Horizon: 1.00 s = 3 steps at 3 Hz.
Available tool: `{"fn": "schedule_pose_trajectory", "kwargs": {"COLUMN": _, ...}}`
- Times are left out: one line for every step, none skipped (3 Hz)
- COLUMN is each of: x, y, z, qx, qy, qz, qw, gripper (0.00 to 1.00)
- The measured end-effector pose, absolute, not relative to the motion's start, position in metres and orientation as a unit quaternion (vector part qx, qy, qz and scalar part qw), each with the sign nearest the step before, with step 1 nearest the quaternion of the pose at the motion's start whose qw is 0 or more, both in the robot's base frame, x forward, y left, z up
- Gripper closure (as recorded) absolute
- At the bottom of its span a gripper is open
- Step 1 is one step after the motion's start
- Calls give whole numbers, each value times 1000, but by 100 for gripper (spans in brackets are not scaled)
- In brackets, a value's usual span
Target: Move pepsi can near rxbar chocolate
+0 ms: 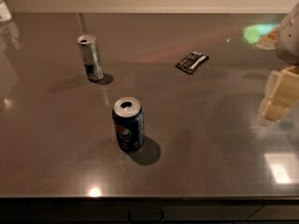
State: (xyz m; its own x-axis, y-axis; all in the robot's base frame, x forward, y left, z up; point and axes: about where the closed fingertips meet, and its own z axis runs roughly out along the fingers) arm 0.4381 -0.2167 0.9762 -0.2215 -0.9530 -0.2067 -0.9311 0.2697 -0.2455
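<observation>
The pepsi can (128,123) stands upright on the grey counter (196,143), a bit left of centre and toward the front. It is dark blue with a round logo and a silver top. The rxbar chocolate (192,62) lies flat farther back and to the right, a dark wrapper with white stripes. My gripper (279,98) is at the right edge of the camera view, above the counter, far to the right of the can and in front of the bar. It holds nothing.
A taller, slimmer silver-and-blue can (90,57) stands upright at the back left. A clear object (4,10) sits at the far left corner. The counter's front edge (149,197) runs along the bottom.
</observation>
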Motion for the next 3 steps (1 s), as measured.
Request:
{"fn": "schedule_pose_trajectory", "kwargs": {"x": 438, "y": -217, "z": 976, "qx": -603, "qy": 781, "qz": -34, "qw": 159, "gripper": 0}}
{"fn": "schedule_pose_trajectory", "kwargs": {"x": 435, "y": -211, "z": 975, "qx": -617, "qy": 768, "qz": -21, "qw": 170, "gripper": 0}}
{"fn": "schedule_pose_trajectory", "kwargs": {"x": 426, "y": -198, "z": 971, "qx": -636, "qy": 747, "qz": -2, "qw": 195, "gripper": 0}}
